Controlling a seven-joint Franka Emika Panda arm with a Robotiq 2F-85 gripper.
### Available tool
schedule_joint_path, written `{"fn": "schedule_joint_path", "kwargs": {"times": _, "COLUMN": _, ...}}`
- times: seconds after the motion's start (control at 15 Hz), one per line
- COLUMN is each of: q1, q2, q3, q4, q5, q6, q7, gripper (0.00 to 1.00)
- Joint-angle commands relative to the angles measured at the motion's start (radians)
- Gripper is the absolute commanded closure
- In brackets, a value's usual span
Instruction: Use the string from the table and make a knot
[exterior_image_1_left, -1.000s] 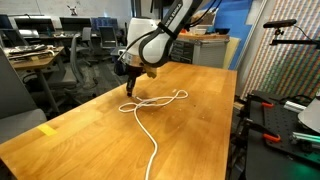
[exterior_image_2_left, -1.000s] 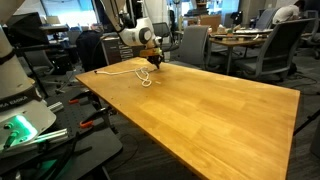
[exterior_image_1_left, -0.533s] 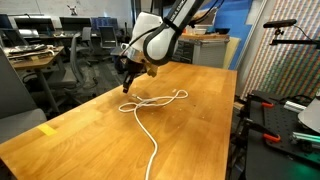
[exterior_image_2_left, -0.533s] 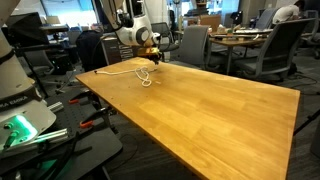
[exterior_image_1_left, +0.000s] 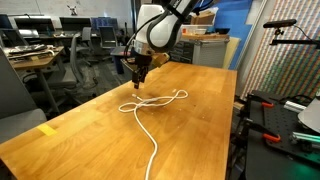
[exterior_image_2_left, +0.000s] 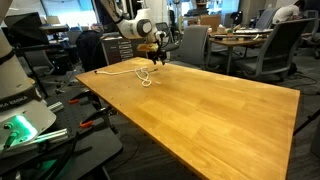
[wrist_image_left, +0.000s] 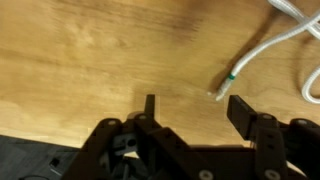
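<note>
The white string (exterior_image_1_left: 152, 103) lies on the light-brown wooden table (exterior_image_1_left: 95, 140), curled into loose loops with a long tail running toward the near edge. In both exterior views my gripper (exterior_image_1_left: 137, 83) hangs a little above the loops, not touching them. It also shows over the table's far corner (exterior_image_2_left: 157, 62), above the string (exterior_image_2_left: 140, 74). In the wrist view the gripper (wrist_image_left: 194, 103) is open with bare wood between its fingers. The string's end (wrist_image_left: 234, 79), with a small greenish band near its tip, lies just beyond the right finger (wrist_image_left: 240, 110).
A yellow tape mark (exterior_image_1_left: 47, 130) sits near the table's left edge. Office chairs (exterior_image_2_left: 195, 45) and grey desks stand behind the table. A black stand with cables (exterior_image_1_left: 268, 115) is beside the table's right edge. Equipment with a green light (exterior_image_2_left: 20, 125) stands close to the table.
The gripper has lifted off the table and opened. The string end it was pinching now lies free on the wood.
</note>
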Motion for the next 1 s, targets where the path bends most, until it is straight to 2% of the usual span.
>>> {"fn": "schedule_joint_path", "kwargs": {"times": 0.0, "q1": 0.052, "q2": -0.017, "q3": -0.064, "q4": -0.010, "q5": -0.013, "q6": -0.104, "q7": 0.110, "gripper": 0.00}}
{"fn": "schedule_joint_path", "kwargs": {"times": 0.4, "q1": 0.075, "q2": 0.010, "q3": -0.044, "q4": 0.028, "q5": -0.009, "q6": -0.218, "q7": 0.169, "gripper": 0.00}}
{"fn": "schedule_joint_path", "kwargs": {"times": 0.87, "q1": 0.085, "q2": 0.052, "q3": -0.002, "q4": 0.073, "q5": 0.008, "q6": -0.161, "q7": 0.166, "gripper": 0.00}}
{"fn": "schedule_joint_path", "kwargs": {"times": 0.93, "q1": 0.087, "q2": 0.061, "q3": -0.001, "q4": 0.085, "q5": 0.006, "q6": -0.157, "q7": 0.167, "gripper": 0.04}}
